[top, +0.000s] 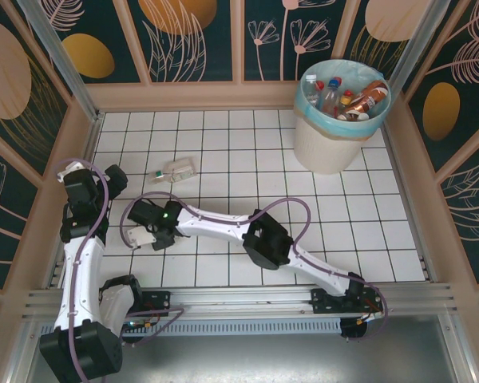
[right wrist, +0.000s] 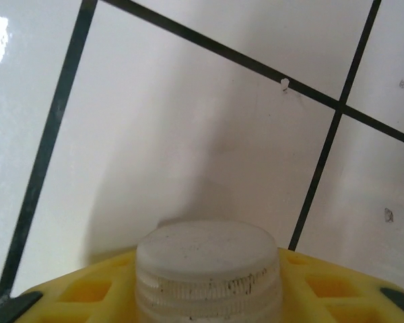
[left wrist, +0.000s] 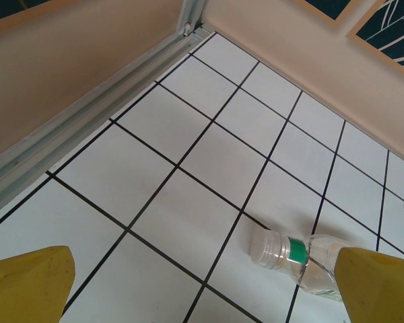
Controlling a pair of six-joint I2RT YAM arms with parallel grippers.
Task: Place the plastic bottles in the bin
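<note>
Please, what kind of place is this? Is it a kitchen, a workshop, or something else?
Probably a robot test cell, not a real room: a white tiled table fenced by walls with leaf-pattern panels, two arms bolted at its edge, and a bin of plastic bottles.

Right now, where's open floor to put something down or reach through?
Free: the tiles between the bin and the right arm, and the back row left of the bin. Crowded: near left, where the open left gripper, the right gripper clamping a white-capped bottle, and a loose bottle sit close.
</note>
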